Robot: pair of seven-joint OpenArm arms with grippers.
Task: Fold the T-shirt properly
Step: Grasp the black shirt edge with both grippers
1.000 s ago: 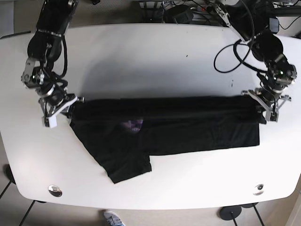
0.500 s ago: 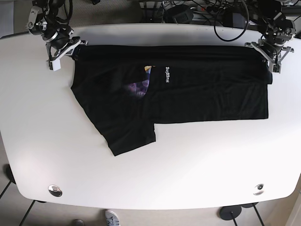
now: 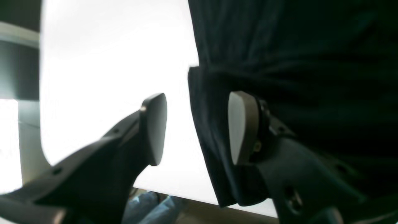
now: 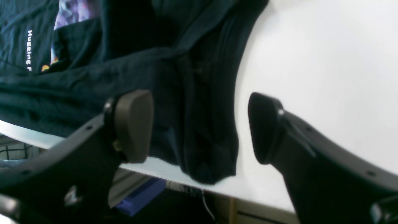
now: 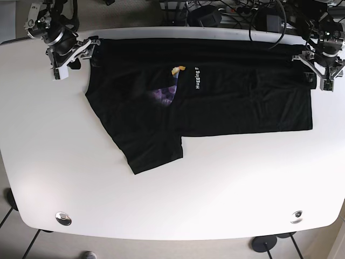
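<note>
The black T-shirt [image 5: 232, 97] lies spread on the white table [image 5: 161, 210], its far edge along the table's back edge. A purple print [image 5: 163, 95] and white lettering [image 5: 197, 78] show near its middle, and one sleeve [image 5: 153, 154] points toward the front. My right gripper [image 5: 74, 54] is at the shirt's far left corner. In the right wrist view it [image 4: 199, 126] is open, with the cloth [image 4: 124, 62] lying loose between its fingers. My left gripper [image 5: 318, 70] is at the far right corner. It [image 3: 196, 129] is open too, astride the shirt's edge [image 3: 295, 62].
Cables and dark equipment [image 5: 215, 13] sit just behind the table's back edge. Both shirt corners lie near the table edge [image 4: 264, 193]. Two metal fittings [image 5: 63, 218] [image 5: 296, 217] sit near the front corners. White tabletop shows in front of the shirt.
Both arms carried the shirt's upper layer from mid-table to the back edge, unfolding it and exposing the print. Since half a second ago the shirt settled slightly right and both grippers let go.
</note>
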